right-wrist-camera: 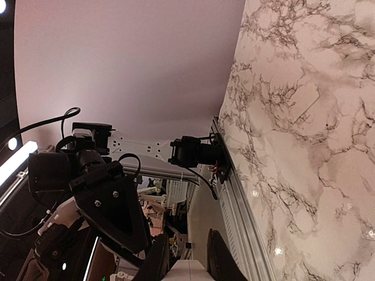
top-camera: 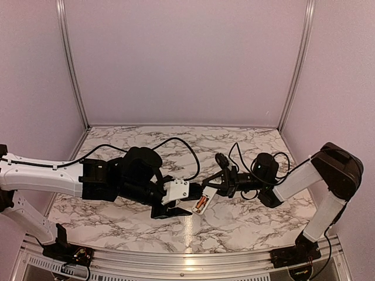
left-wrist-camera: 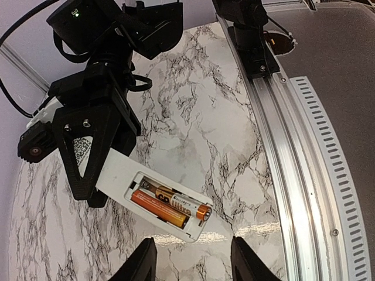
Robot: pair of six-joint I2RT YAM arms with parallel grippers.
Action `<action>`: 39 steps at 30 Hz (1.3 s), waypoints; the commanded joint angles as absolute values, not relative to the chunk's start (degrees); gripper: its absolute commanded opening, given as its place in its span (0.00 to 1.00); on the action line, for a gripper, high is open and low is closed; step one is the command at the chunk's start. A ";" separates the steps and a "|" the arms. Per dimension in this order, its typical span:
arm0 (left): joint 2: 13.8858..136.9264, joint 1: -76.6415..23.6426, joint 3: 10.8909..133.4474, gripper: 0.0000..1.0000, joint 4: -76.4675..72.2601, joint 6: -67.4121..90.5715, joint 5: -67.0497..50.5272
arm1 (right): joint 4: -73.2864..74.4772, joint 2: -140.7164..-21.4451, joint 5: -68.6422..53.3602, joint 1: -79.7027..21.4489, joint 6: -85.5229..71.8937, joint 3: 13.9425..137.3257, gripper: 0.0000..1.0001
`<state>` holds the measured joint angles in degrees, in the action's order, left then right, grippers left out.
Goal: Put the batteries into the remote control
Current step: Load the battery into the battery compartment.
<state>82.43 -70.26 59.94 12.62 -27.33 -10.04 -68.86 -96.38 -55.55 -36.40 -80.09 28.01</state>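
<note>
- Overhead, two robot arms reach in from the left and right edges of the frame and meet just below the centre, over a white marble-patterned table (top-camera: pixel 246 222)
- At that meeting point the remote control (top-camera: pixel 205 202), a slim white bar, is raised off the table and slants down towards the lower left
- The right gripper (top-camera: pixel 214 187) is clamped on the remote's upper end, one black triangular finger (left-wrist-camera: pixel 94 146) pressed flat against the white casing
- In the left wrist view the remote runs from the left side of the frame to the lower centre, with its open battery bay facing the camera
- The batteries (left-wrist-camera: pixel 170 206) lie side by side inside that bay, orange and dark with metal ends, their tips close to the remote's free lower end
- The left gripper (left-wrist-camera: pixel 193 263) sits at the bottom edge of the same view, just below the remote's free end; its two black fingertips stand apart and hold nothing
- A silver metal rail (left-wrist-camera: pixel 281 152) runs along the table edge on the right side of that view
- In the right wrist view the remote's white end shows between two dark fingers at the bottom centre, with marble filling the right half of the frame
</note>
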 commanded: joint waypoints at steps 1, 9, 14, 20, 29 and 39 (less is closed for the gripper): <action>83.15 -71.63 62.05 0.42 11.28 -30.94 -10.08 | -65.26 -94.84 -56.16 -37.35 -76.71 30.40 0.00; 87.19 -73.33 65.12 0.27 14.72 -34.24 -11.04 | -63.05 -94.83 -56.69 -37.76 -75.38 30.73 0.00; 88.53 -73.56 66.00 0.22 15.52 -35.28 -11.07 | -62.93 -95.21 -56.56 -38.85 -75.15 31.03 0.00; 89.35 -73.61 66.33 0.18 16.51 -35.92 -10.90 | -64.46 -95.92 -56.59 -39.52 -75.85 30.85 0.00; 88.54 -73.61 65.71 0.24 17.05 -35.95 -12.08 | -65.96 -96.75 -57.04 -39.49 -76.52 30.94 0.00; 90.23 -73.56 65.83 0.19 17.52 -36.02 -10.76 | -66.46 -97.11 -57.30 -40.40 -76.73 31.70 0.00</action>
